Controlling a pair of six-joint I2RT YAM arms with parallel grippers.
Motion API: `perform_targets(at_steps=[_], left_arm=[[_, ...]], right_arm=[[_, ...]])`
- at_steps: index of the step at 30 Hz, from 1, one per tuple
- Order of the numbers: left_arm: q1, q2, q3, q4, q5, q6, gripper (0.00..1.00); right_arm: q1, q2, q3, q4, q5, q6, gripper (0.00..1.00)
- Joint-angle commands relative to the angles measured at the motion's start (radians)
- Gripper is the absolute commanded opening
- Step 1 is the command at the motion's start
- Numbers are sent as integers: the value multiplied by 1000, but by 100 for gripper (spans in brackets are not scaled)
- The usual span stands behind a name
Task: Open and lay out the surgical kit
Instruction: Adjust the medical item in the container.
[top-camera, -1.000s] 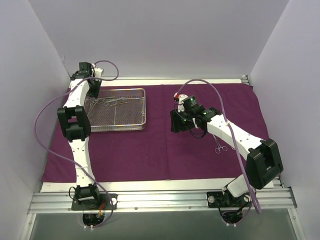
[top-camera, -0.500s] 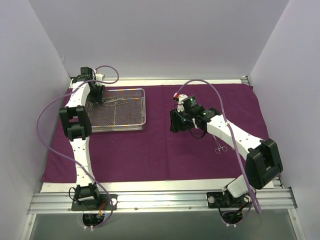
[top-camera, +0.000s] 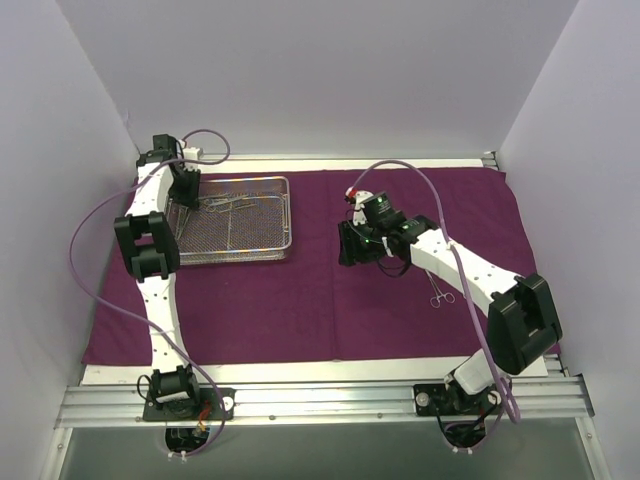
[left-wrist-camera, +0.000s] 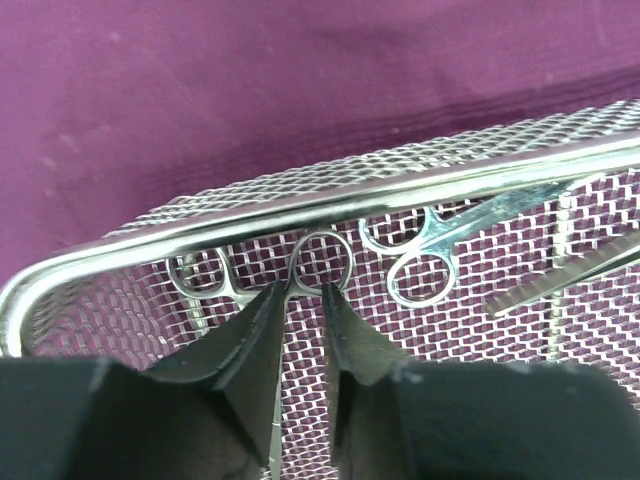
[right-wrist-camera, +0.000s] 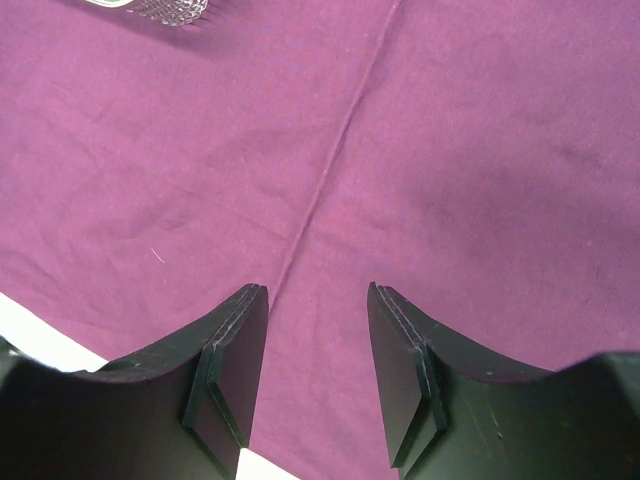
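Observation:
The deep-purple cloth (top-camera: 300, 300) lies spread flat on the table. The silver wire-mesh tray (top-camera: 287, 215) stands on its far left part and holds several steel ring-handled instruments (top-camera: 225, 203). My left gripper (top-camera: 185, 185) is down in the tray's far left corner. In the left wrist view its jaws (left-wrist-camera: 305, 288) stand a narrow gap apart, with one instrument's ring handle (left-wrist-camera: 320, 234) at their tips and its thin shank running between them. A second instrument (left-wrist-camera: 430, 238) lies to the right. One instrument (top-camera: 441, 293) lies on the cloth. My right gripper (top-camera: 350, 243) is open and empty over bare cloth (right-wrist-camera: 450, 120).
White enclosure walls stand close at the left, back and right. The tray's rim (left-wrist-camera: 400, 185) runs just beyond my left fingertips. A corner of the tray (right-wrist-camera: 160, 8) shows at the top of the right wrist view. The cloth's near edge and white table lie under the right fingers.
My left gripper has shifted a little toward the tray's far left corner. The right arm has barely moved.

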Motion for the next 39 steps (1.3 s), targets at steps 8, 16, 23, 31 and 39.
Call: perform_targets(at_steps=[8,16,23,31,39], left_arm=[[-26,-37,-105,-40,85,-87,3],[-67,-171,-197,8,-11,-214,50],[-67,-339,-345,58,-88,-299,80],[-80,-419,-523,73,-125,-331,68],[-89,-353,-541,75,-139,-356,49]], right_arm=[[20,23,53,0,9,3,44],[24,32,75,3,1,-5,44],[27,38,75,6,-17,-8,44],[28,32,78,6,-26,-20,44],[27,24,73,0,-31,-43,44]])
